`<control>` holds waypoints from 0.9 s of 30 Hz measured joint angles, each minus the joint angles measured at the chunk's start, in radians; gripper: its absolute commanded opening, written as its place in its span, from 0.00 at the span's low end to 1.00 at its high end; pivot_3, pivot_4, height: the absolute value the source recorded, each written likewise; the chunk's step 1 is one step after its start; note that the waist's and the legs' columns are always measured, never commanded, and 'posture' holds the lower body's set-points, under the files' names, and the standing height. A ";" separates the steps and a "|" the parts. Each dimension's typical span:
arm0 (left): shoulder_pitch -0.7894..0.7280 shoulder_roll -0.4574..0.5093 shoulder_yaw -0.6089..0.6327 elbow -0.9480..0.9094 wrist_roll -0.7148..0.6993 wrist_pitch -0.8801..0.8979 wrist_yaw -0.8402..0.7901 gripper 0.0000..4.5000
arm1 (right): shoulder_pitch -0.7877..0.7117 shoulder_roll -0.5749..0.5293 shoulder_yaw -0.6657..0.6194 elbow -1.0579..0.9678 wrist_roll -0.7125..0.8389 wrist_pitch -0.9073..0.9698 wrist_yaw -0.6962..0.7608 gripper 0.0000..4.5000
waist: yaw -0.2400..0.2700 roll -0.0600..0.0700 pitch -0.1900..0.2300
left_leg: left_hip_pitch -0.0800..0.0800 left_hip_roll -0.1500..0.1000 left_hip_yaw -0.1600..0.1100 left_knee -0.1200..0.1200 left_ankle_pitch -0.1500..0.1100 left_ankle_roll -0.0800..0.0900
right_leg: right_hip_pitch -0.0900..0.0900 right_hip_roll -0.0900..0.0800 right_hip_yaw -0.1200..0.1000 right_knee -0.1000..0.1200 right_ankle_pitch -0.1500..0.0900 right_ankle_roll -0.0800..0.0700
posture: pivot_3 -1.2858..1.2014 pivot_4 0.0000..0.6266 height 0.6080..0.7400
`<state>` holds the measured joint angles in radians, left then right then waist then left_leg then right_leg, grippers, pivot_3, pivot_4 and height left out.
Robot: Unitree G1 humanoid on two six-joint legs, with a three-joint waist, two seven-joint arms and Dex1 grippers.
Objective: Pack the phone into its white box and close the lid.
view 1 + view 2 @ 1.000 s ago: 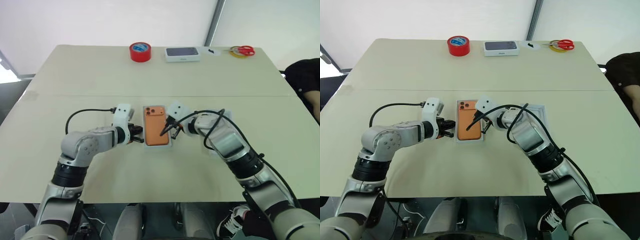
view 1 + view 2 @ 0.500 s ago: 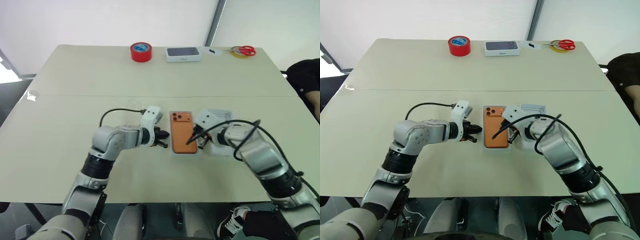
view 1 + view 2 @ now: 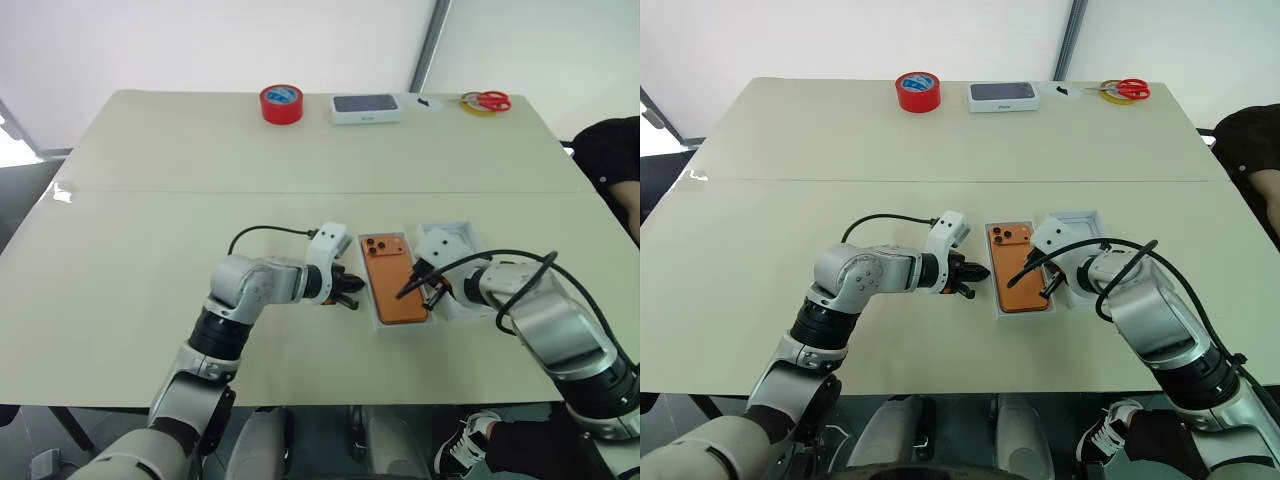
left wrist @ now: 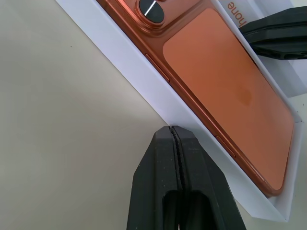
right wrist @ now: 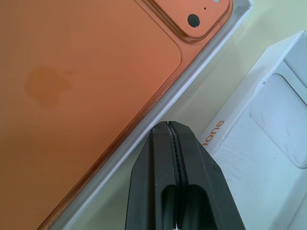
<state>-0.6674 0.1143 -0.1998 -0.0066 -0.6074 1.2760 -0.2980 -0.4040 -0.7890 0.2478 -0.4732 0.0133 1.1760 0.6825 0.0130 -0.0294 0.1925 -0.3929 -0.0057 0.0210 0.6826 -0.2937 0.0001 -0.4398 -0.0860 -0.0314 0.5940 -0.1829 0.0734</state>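
**Orange phone lies in its white box, a closed claw at each side**

Orange and face down, the phone (image 3: 394,280) lies flat inside the white box (image 4: 144,76), camera cluster at the far end, away from the robot. The box sits on the near half of the beige surface (image 3: 150,220), a little right of centre, its thin white rim showing around the phone on all sides.

At the box's left side is the left claw (image 3: 352,292), fingers pressed together with nothing between them. In the left wrist view the tips meet right at the outer wall of the box; whether they actually touch it I cannot tell.

At the right side is the right claw (image 3: 405,291), also shut and empty. Its tips sit over the right-hand rim of the box, at the phone's long edge, with a narrow strip of bare surface just beyond.

Just to the right of the box lies the lid (image 3: 1075,228), inside up, not on the box. A white insert (image 5: 283,124) with a recess rests within it, and orange lettering runs along its side wall.

Along the far edge of the surface stand a red tape roll (image 3: 281,103), a second white box with a dark phone picture (image 3: 366,107), and red-handled scissors (image 3: 487,100) on a yellow tape ring. A person's dark sleeve (image 3: 610,155) shows at the right edge.
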 measured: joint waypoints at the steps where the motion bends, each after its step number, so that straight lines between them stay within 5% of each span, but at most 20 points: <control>1: 0.000 0.000 0.002 0.000 0.000 0.002 -0.003 0.01 | 0.000 -0.006 -0.002 -0.004 0.006 0.005 0.003 0.00 | 0.000 0.000 0.000 | 0.000 0.000 0.000 0.000 0.000 0.000 | 0.000 0.000 0.000 0.000 0.000 0.000 | 0.52 0.24 0.94; 6: 0.007 0.024 0.033 -0.040 -0.010 0.026 -0.031 0.01 | 0.002 -0.060 -0.063 -0.078 0.083 0.039 0.052 0.00 | 0.000 0.000 0.000 | 0.000 0.000 0.000 0.000 0.000 0.000 | 0.000 0.000 0.000 0.000 0.000 0.000 | 0.52 0.24 0.94; 9: 0.038 0.069 0.077 -0.103 -0.019 0.031 -0.051 0.00 | 0.004 -0.102 -0.118 -0.110 0.140 0.068 0.088 0.19 | -0.004 0.000 0.000 | 0.000 0.001 0.000 0.000 0.000 0.000 | 0.000 0.001 0.000 0.000 0.000 0.000 | 0.52 0.24 0.94; 13: 0.085 0.165 0.115 -0.153 -0.013 0.000 -0.085 0.00 | -0.040 -0.100 -0.167 -0.086 0.194 0.131 0.089 0.65 | -0.003 0.000 0.000 | 0.000 0.002 0.000 0.000 0.000 0.000 | -0.001 0.002 0.000 0.000 0.000 0.000 | 0.52 0.24 0.94; 23: 0.303 0.463 -0.016 -0.339 0.187 -0.645 -0.461 0.00 | -0.204 0.000 -0.174 0.176 0.259 0.376 -0.001 0.65 | 0.001 0.001 0.000 | -0.002 0.001 0.002 0.000 0.000 0.000 | -0.003 -0.002 0.000 -0.001 0.000 -0.002 | 0.52 0.24 0.94; 27: 0.366 0.496 -0.020 -0.366 0.193 -0.769 -0.571 0.00 | -0.228 0.041 -0.173 0.232 0.270 0.413 -0.041 0.65 | -0.001 0.001 0.000 | -0.002 0.001 0.002 0.000 -0.001 0.001 | -0.003 -0.002 0.001 -0.001 0.000 -0.002 | 0.52 0.24 0.94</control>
<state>-0.3012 0.6100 -0.2193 -0.3723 -0.4147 0.5068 -0.8685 -0.6324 -0.7483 0.0745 -0.2413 0.2835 1.5893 0.6412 0.0117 -0.0281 0.1929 -0.3953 -0.0050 0.0232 0.6827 -0.2945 0.0013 -0.4429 -0.0880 -0.0308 0.5932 -0.1827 0.0715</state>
